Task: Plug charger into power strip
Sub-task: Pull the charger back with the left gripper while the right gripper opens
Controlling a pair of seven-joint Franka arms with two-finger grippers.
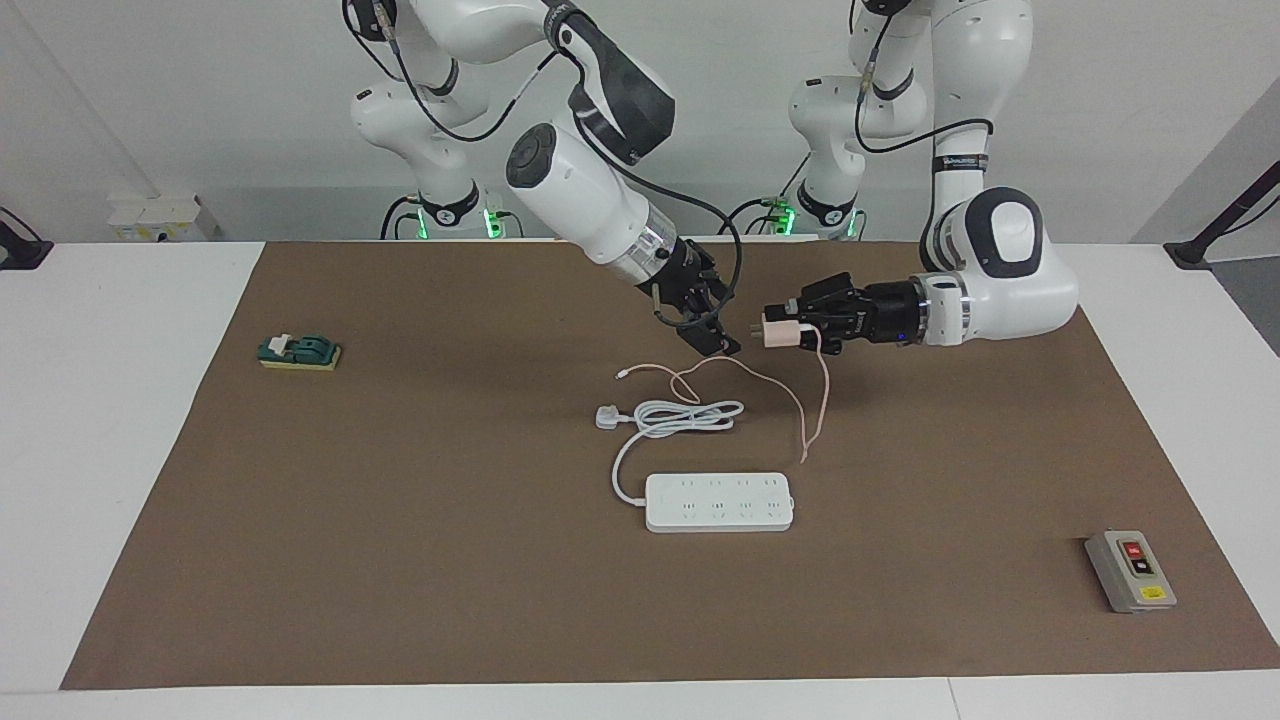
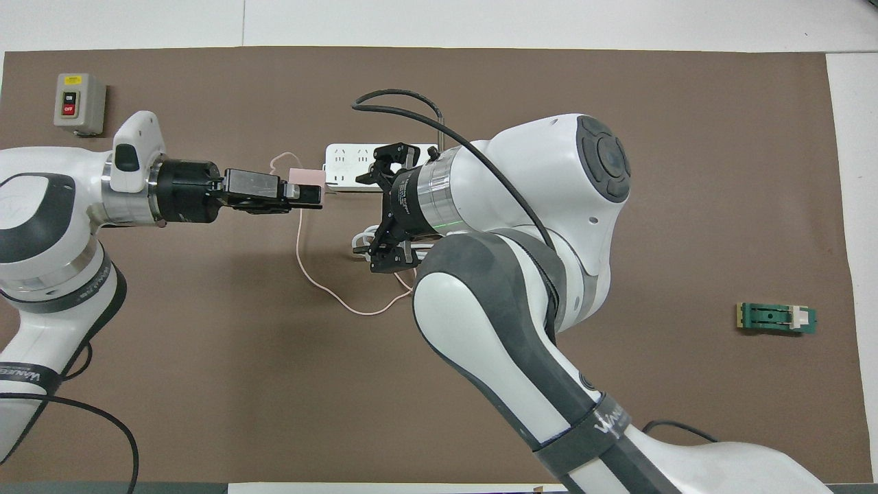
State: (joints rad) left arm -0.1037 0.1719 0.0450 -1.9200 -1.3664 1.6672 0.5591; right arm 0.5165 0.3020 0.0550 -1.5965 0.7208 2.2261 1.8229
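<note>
My left gripper (image 1: 797, 331) is shut on the pale-pink charger (image 1: 777, 331) and holds it in the air over the mat, prongs toward my right gripper. Its thin pink cable (image 1: 815, 400) hangs down and trails across the mat. My right gripper (image 1: 712, 318) is open and empty, a short gap from the charger. The white power strip (image 1: 720, 502) lies flat on the mat, farther from the robots. In the overhead view the charger (image 2: 306, 177) sits in my left gripper (image 2: 302, 190), and my right gripper (image 2: 377, 209) partly covers the power strip (image 2: 346, 165).
The strip's thick white cord (image 1: 690, 415) is coiled beside its white three-pin plug (image 1: 607, 416), nearer the robots than the strip. A grey button box (image 1: 1130, 570) sits toward the left arm's end. A green block (image 1: 300, 351) sits toward the right arm's end.
</note>
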